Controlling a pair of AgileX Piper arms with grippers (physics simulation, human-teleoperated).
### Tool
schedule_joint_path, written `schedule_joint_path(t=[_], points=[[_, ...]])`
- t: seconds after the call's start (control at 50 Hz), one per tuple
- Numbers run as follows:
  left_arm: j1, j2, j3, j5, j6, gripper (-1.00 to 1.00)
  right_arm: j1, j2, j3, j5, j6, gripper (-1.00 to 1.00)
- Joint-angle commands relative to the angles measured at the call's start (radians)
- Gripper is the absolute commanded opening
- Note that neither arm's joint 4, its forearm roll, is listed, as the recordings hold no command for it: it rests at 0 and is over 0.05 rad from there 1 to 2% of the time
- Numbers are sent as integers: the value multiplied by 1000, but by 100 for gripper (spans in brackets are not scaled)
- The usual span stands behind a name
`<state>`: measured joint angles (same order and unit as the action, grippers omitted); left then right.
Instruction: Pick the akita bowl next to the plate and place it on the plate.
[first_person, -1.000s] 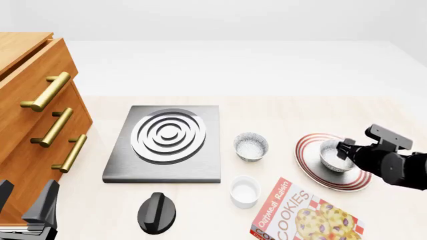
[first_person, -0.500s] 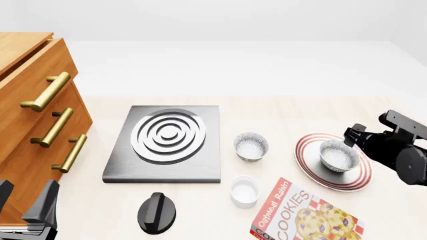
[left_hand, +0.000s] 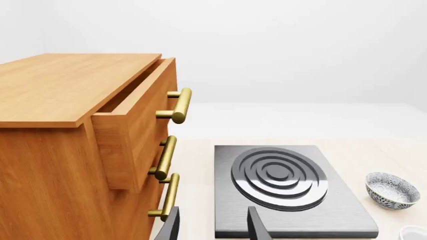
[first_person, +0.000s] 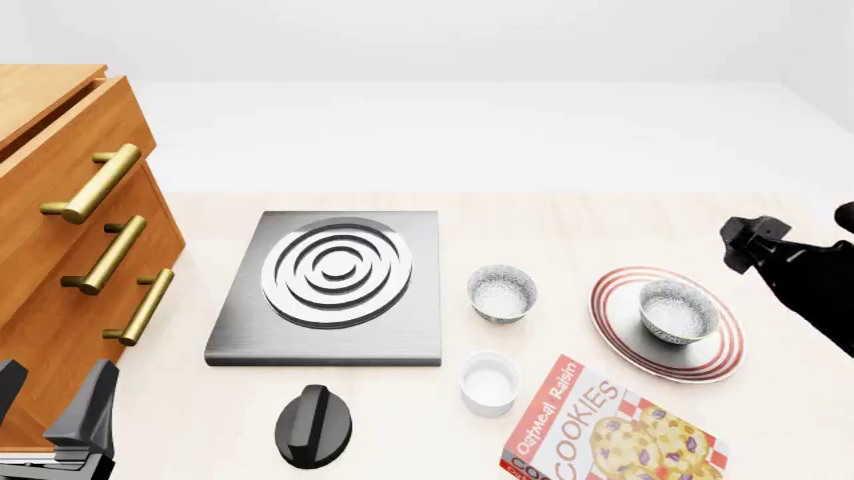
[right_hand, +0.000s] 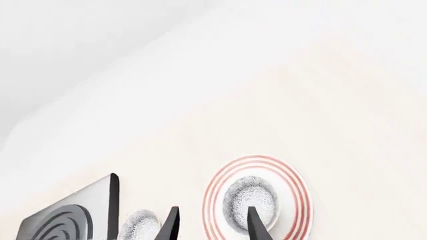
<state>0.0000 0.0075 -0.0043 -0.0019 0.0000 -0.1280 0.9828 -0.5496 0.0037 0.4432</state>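
Now the akita bowl (first_person: 678, 311) is left on the plate (first_person: 617, 335); the right pincer (right_hand: 210, 225), fingers parted and empty, has been withdrawn, so placement looks done.

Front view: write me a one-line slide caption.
Akita bowl sits on the plate as the open right gripper hovers clear; a second bowl stands beside the stove plate.

Plate (first_person: 709, 362): right of centre, holding one bowl (first_person: 677, 311), upright.
Second bowl (first_person: 502, 292): on table, between plate and hob (first_person: 334, 288), apart from both.
Cup (first_person: 490, 382): just below second bowl, beside cookie box (first_person: 614, 432).
Right gripper (first_person: 742, 240): above plate's far right edge, clear of bowl; fingers apart.
Left gripper (first_person: 51, 412): bottom left, fingers apart, by drawers (first_person: 60, 215).
Knob (first_person: 315, 425): below hob.
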Motion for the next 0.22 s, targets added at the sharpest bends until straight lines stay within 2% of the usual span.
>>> schedule_joint_path(t=[0.02,0.22], points=[[0,0,0,0,0,100,8,-161,43,16,14,100],[0,0,0,0,0,100,-18,-191,96,-41,10,100]])
